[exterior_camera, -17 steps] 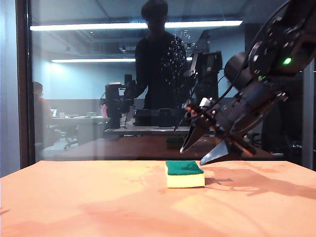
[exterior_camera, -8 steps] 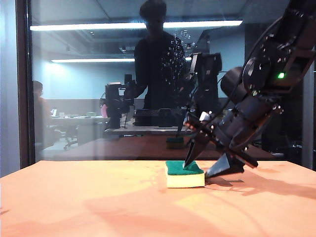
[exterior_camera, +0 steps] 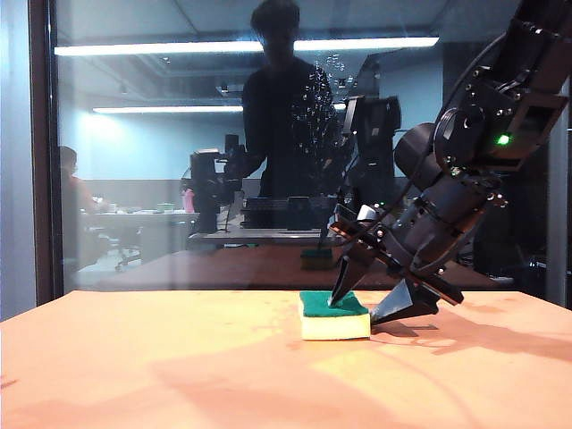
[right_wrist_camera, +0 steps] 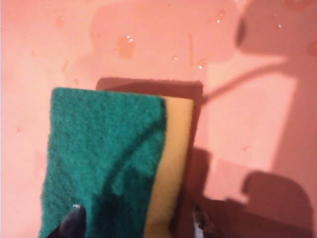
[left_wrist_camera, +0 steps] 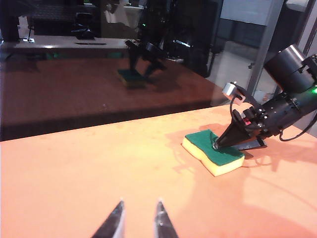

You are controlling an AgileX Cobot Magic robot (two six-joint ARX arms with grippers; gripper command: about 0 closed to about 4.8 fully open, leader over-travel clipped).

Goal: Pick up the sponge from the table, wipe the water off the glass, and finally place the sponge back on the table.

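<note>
We are at the pick-up — our right gripper [exterior_camera: 368,306] open, one fingertip on the sponge [exterior_camera: 334,315] and the other beside it, left gripper [left_wrist_camera: 138,220] idle, parted — next, clamp squarely.

We see our right gripper [exterior_camera: 369,307] spread over the sponge [exterior_camera: 334,315], the glass [exterior_camera: 179,161] walling off the table [exterior_camera: 134,366] just behind, while bare tabletop lies before our left gripper [left_wrist_camera: 139,221].
</note>
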